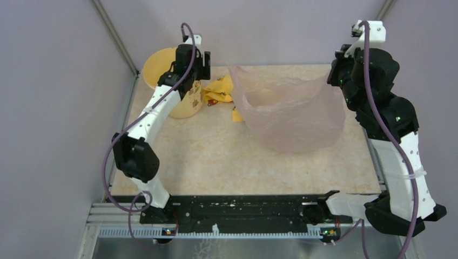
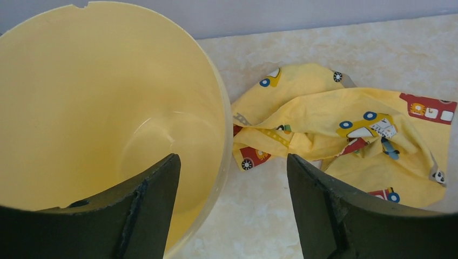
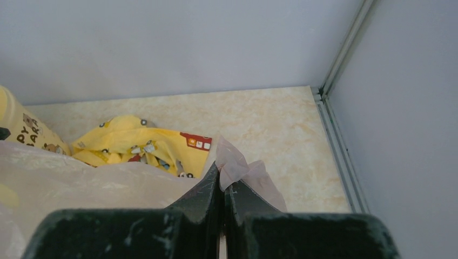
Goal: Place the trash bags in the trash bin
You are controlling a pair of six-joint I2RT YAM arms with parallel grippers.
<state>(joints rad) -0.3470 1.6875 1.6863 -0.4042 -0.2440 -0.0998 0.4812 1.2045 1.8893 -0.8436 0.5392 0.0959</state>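
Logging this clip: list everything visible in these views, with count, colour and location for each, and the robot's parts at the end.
trash bin: one, pale yellow with brown figures, far left of the table; nothing visible inside
trash bag: one, translucent pale pink, far right, lifted by one edge
printed wrapper: one, crumpled yellow with vehicle prints, on the table between bin and bag
table: one, beige marbled, under everything
walls: pale lilac, left, back and right
left gripper: black, open, straddling the bin's rim
right gripper: black, shut on the bag's edge
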